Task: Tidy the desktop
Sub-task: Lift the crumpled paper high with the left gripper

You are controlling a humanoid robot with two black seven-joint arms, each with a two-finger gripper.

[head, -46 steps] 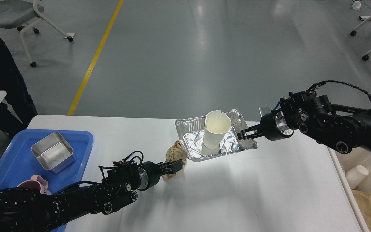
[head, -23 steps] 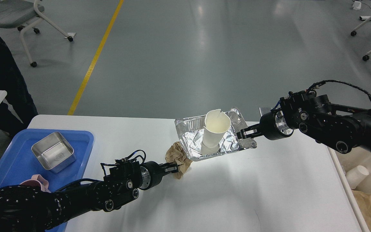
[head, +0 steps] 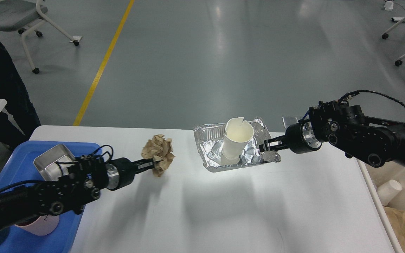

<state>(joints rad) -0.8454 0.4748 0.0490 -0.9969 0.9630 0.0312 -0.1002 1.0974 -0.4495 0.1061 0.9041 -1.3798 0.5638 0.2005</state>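
The white desktop (head: 244, 211) fills the lower part of the head view. My left gripper (head: 152, 162) is shut on a crumpled brown paper ball (head: 159, 153) and holds it above the desktop, left of centre. A foil tray (head: 212, 159) sits at the far middle with a torn white paper cup (head: 236, 140) standing in it. My right gripper (head: 268, 145) is shut on the foil tray's right rim.
A blue plastic tray (head: 9, 165) at the left edge holds a steel square tin (head: 49, 163) and a pink cup (head: 39, 225). A bin with a white cup (head: 389, 191) and brown paper lies off the right edge. A person stands at the far left.
My left gripper has closed on the brown paper ball, lifted it and carried it left, away from the foil tray. The right gripper and the foil tray have barely moved.
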